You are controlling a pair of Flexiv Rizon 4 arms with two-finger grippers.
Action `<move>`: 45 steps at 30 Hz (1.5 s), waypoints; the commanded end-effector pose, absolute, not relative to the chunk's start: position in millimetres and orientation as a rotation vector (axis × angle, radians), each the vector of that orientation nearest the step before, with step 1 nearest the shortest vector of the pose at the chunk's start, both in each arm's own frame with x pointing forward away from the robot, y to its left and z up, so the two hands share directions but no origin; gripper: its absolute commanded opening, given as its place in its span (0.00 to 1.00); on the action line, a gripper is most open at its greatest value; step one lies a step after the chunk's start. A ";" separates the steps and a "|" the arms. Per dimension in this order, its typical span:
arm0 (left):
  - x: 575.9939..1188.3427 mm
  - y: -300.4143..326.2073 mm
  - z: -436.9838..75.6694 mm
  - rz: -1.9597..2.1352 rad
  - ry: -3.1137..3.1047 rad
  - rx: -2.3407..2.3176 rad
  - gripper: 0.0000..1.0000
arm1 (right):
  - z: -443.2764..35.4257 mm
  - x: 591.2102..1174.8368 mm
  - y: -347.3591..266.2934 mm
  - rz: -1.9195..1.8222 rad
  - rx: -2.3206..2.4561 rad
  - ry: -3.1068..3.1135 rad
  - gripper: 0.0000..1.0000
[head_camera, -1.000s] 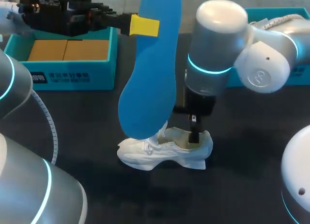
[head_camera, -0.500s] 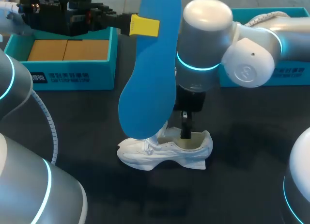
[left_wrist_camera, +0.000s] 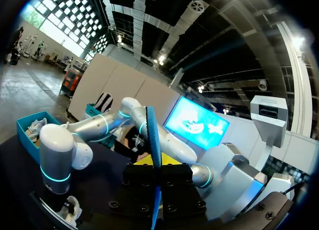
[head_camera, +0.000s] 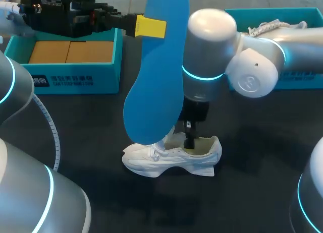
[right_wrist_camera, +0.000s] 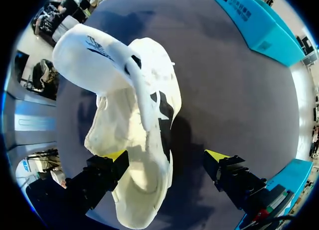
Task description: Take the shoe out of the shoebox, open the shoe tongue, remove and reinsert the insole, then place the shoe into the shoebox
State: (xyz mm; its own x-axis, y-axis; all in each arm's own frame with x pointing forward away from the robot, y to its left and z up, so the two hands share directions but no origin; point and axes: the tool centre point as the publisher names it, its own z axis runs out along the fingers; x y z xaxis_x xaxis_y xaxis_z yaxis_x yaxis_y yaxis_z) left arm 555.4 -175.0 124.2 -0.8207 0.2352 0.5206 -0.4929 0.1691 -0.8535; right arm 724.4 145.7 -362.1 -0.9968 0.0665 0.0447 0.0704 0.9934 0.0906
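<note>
Dark and matte, the surface (head_camera: 262, 142) carries one white shoe (head_camera: 174, 157) near its middle, toe toward 9 o'clock, outside both boxes. The left arm's fingers (head_camera: 150, 27) are clamped on the blue insole (head_camera: 156, 71), which hangs upright with its lower end well above the shoe. It does not touch the shoe. The right arm's fingers (right_wrist_camera: 115, 156) stand apart at the heel opening, one over the inside of the shoe and the other outside its wall, gripping nothing.

The step in hand looks like reinsertion. To do it well, the right arm would likely need to pin the heel and keep the tongue lifted. The left arm would need to tilt the insole toe-first and low, so that it slides along the sole bed instead of buckling against the collar.

By count there are one insole, one shoe on the surface and two teal shoeboxes. One shoebox (head_camera: 75, 66) sits at 10 o'clock with cardboard inside. A second box (head_camera: 298, 76) sits at 2 o'clock and holds what appears to be a second shoe (head_camera: 270, 26).
</note>
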 end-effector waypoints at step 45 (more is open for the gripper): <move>556.4 -176.2 124.4 1.704 -1.899 0.242 0.00 | -383.8 710.5 140.9 -0.132 -0.246 -2.986 0.00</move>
State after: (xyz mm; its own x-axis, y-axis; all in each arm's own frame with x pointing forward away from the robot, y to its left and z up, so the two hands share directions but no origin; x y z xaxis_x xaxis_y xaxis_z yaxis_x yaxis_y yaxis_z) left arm 555.4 -175.0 124.2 -0.8207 0.2352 0.5206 -0.4929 0.1691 -0.8535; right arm 711.9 143.2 -396.0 -0.9767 0.1509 0.1523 0.1644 0.9831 0.0808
